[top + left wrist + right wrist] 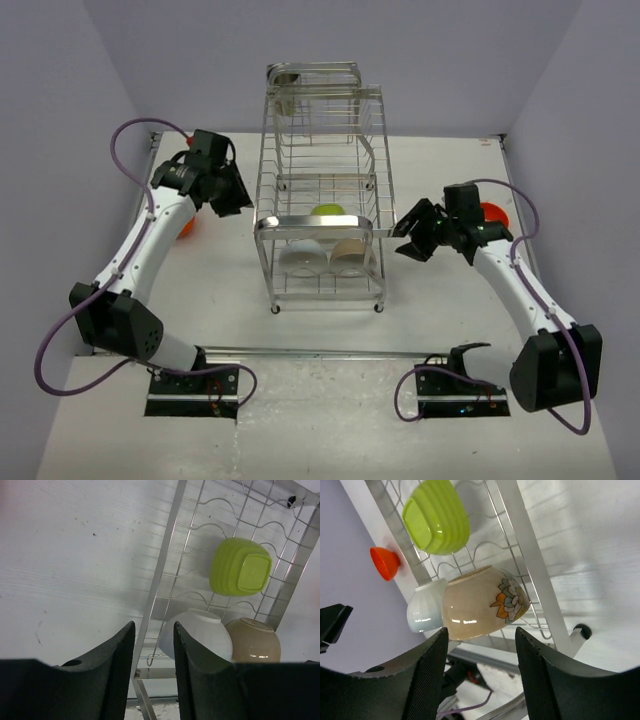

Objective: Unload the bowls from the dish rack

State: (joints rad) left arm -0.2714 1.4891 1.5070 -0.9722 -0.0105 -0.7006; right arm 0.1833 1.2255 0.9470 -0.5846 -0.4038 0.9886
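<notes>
**Dish rack** [372,190] — chrome wire, tiered, on small feet. It stands mid-table between the two arms, with its tallest tier at the far end.

**Bowls in the rack**
- Lime-green bowl [240,566]: ridged sides, tipped on a wavy-wire shelf, with its squarish base turned upward. It sits behind the other two.
- White bowl [197,634]: on the lowest level, on the left arm's side of the pair, resting tilted.
- Beige bowl [482,602]: glossy, with a painted flower on its wall. It lies just beside the white bowl; whether they touch cannot be told.

**Bowls off the rack**
- Left orange bowl [186,226]: on the table [230,300], mostly hidden behind the left arm.
- Right orange bowl [492,213]: on the table near its right edge, just behind the right arm's wrist.

**Left gripper** [232,192]: hangs near the rack's left side, apart from the wire. The jaws stand a narrow gap apart with nothing between them.

**Right gripper** [412,232]: hangs just beside the rack's right side, about level with the front rim. The jaws are spread wide and empty — in the wrist view the beige bowl lies ahead of the gap
</notes>
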